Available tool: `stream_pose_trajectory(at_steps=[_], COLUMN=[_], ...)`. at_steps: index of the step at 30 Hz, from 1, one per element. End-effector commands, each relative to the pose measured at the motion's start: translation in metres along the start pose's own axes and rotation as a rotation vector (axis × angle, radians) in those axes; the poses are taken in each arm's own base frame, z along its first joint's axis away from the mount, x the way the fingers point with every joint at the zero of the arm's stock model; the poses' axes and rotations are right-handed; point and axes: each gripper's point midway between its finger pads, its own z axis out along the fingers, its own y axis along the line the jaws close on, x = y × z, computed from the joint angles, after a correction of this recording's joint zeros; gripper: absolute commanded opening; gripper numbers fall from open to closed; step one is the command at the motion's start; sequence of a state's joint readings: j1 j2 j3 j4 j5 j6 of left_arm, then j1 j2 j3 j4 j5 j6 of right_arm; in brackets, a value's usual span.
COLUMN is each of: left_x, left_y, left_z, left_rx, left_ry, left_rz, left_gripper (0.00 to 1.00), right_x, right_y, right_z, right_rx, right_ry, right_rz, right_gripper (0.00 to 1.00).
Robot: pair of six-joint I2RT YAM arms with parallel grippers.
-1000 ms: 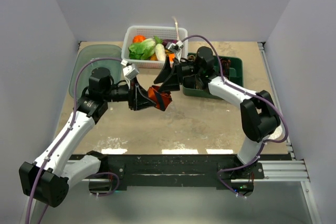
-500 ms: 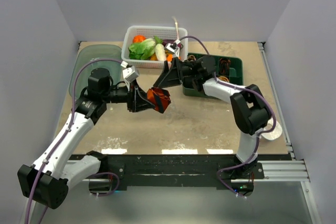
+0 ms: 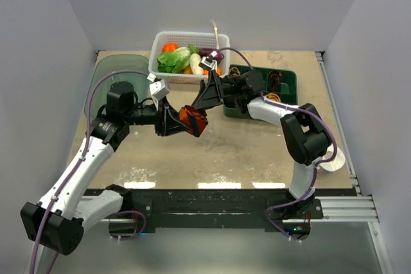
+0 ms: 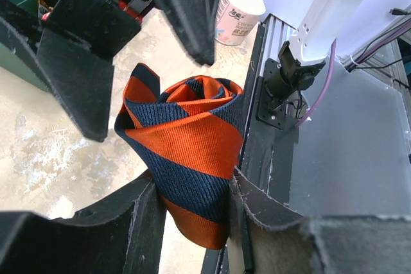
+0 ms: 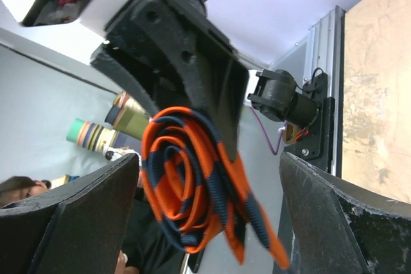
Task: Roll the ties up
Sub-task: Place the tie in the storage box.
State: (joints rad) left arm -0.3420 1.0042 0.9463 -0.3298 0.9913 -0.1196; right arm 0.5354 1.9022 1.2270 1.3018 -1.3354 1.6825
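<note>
A rolled tie [image 3: 192, 119] with orange and navy stripes hangs above the table, clamped in my left gripper [image 3: 181, 120]. In the left wrist view the coil [image 4: 183, 149] sits between my left gripper's [image 4: 192, 219] two fingers. My right gripper [image 3: 207, 96] is open just behind and above the coil. In the right wrist view the coil [image 5: 192, 184] hangs between the right gripper's [image 5: 209, 222] wide-spread fingers without touching them, with a loose tail pointing down right. Brown coiled ties [image 3: 275, 80] lie in the green tray [image 3: 290, 79].
A white basket [image 3: 162, 38] of vegetables stands at the back centre. A clear greenish lid [image 3: 106, 75] lies at the back left. A white paper cup [image 3: 334, 160] stands near the right arm, and shows in the left wrist view [image 4: 237, 8].
The right arm has folded its elbow in and the right gripper has turned beside the coil. The left gripper keeps hold of the tie and has barely moved.
</note>
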Motion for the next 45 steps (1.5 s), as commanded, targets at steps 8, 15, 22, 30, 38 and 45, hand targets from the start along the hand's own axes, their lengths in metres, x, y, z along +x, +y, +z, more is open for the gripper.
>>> stream_pose_trajectory(at_steps=[8,15,22,30,38,45], left_x=[-0.02,-0.019,-0.023,-0.034,-0.039,-0.034], left_y=[-0.014,-0.016,-0.027,-0.029,-0.032,-0.036], left_z=[-0.007,-0.006,-0.009,-0.008,-0.006,-0.007], left_rx=[0.018,0.039,0.082,0.096,0.132,0.161], left_ry=[-0.027,-0.023,-0.029,-0.041,-0.04,-0.025], left_rz=[0.08,0.08,0.107,0.119,0.136,0.147], left_gripper=[0.41,0.41,0.41,0.42,0.42,0.42], right_x=[-0.027,-0.053,-0.045,-0.026,-0.007,0.004], right_y=[0.017,0.024,0.037,0.043,0.055,0.071], right_z=[-0.023,-0.029,-0.026,-0.012,-0.005,-0.003], right_rx=[0.21,0.388,0.347,0.349,0.272,0.217], right_ry=[-0.117,-0.162,-0.128,-0.05,0.001,0.017], right_rz=[-0.421,-0.599,-0.652,-0.666,-0.668,-0.68], right_gripper=[0.97,0.99,0.99,0.99,0.99,0.99])
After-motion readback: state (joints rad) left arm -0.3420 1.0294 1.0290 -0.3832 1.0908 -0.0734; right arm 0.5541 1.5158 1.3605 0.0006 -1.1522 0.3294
